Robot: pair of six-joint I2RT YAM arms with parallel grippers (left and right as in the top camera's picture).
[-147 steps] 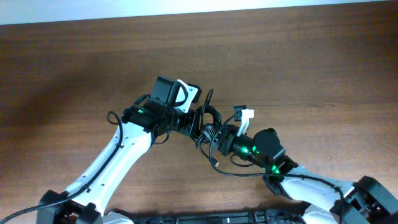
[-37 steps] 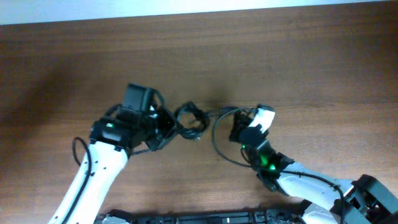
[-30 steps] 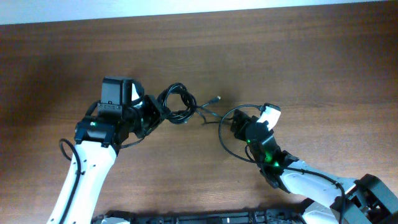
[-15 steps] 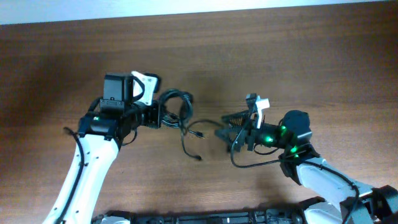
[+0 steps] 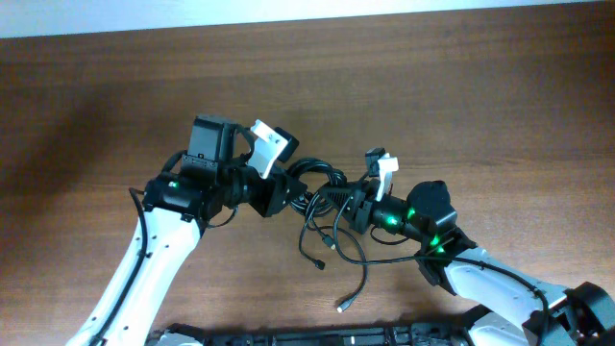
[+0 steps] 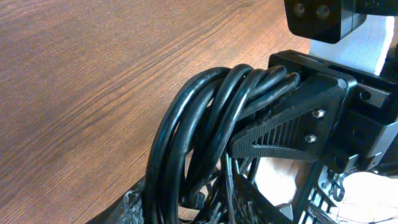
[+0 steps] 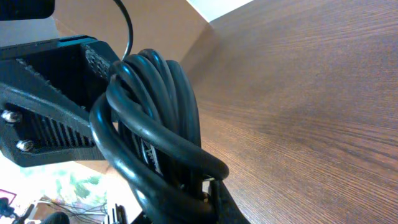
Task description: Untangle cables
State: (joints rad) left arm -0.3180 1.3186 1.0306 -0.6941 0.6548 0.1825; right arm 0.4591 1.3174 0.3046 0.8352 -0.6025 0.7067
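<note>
The cables (image 5: 319, 183) are thin black cords bunched in a looped bundle between my two grippers, held above the wooden table. Loose strands hang down to a plug end (image 5: 318, 265) and a light-coloured tip (image 5: 341, 307). My left gripper (image 5: 281, 194) is opening at the bundle's left side. My right gripper (image 5: 352, 206) is shut on its right side. In the left wrist view the bundle (image 6: 199, 130) fills the middle, with the right gripper's finger (image 6: 292, 127) against it. In the right wrist view the loops (image 7: 155, 118) cross my jaws (image 7: 214, 196), with the left gripper's finger (image 7: 50, 118) behind.
The brown wooden table (image 5: 461, 106) runs in all directions around the arms. Its far edge (image 5: 307, 21) meets a white wall. The robot base bar (image 5: 317, 336) lies along the near edge.
Half a second ago the grippers were apart, with the cable loops in the left one only. Now they have come together at the middle, with the cords bunched between them and loose ends trailing lower.
</note>
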